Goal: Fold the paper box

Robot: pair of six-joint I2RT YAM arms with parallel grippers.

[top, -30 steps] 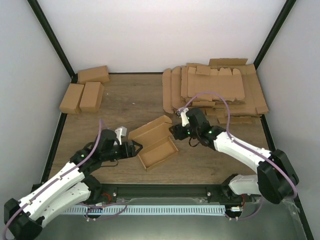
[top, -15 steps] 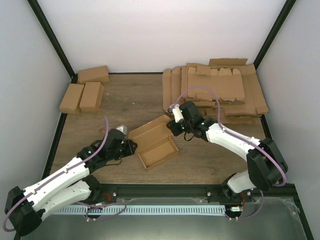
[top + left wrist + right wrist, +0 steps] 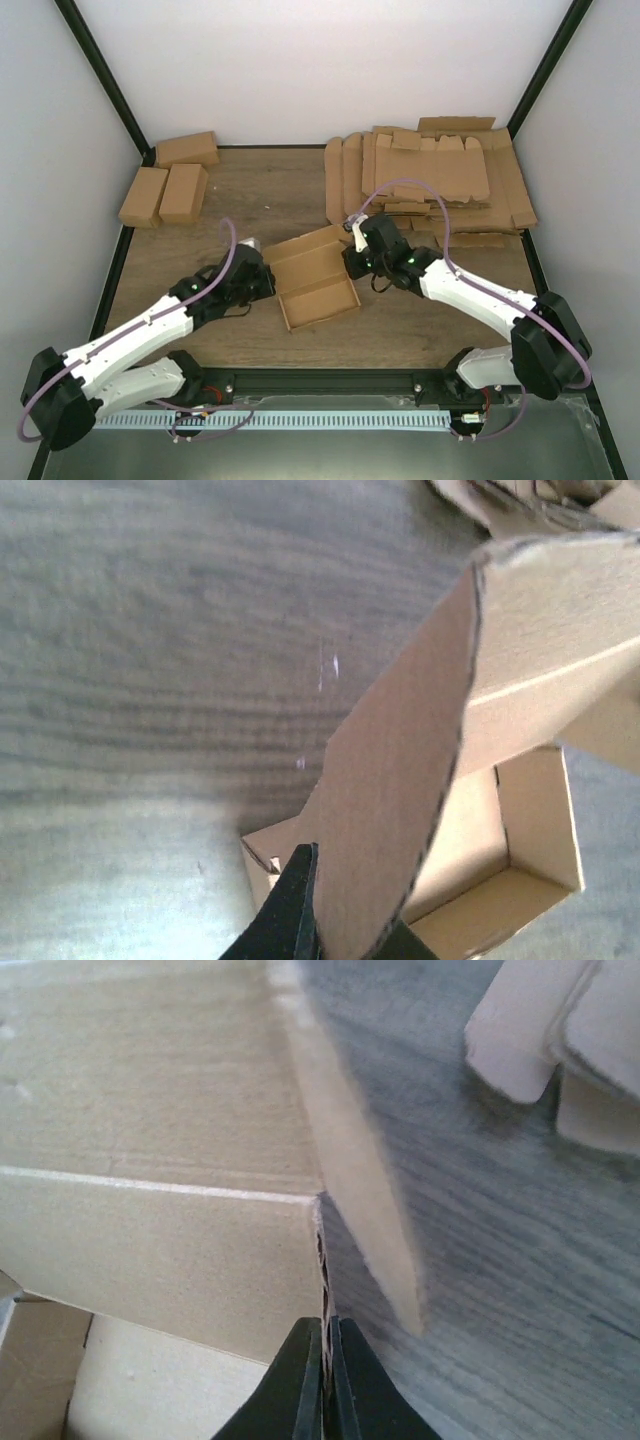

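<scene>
The paper box [image 3: 315,280] lies half-formed in the middle of the table, a brown open tray with its lid raised behind it. My left gripper [image 3: 265,283] is shut on the box's left side flap [image 3: 400,800], which stands up between its black fingers [image 3: 290,910]. My right gripper [image 3: 352,263] is shut on the thin cardboard edge at the box's right end [image 3: 322,1260]. In the right wrist view the lid panel [image 3: 150,1110] fills the upper left and the tray's pale floor [image 3: 150,1390] shows below it.
A big stack of flat cardboard blanks [image 3: 430,180] lies at the back right. Three folded cartons [image 3: 170,180] sit at the back left. Black frame posts and white walls close in the table on both sides.
Both grippers have moved in to the box's ends and shut on its cardboard, the left on the side flap, the right on the right edge. The box has shifted slightly.
</scene>
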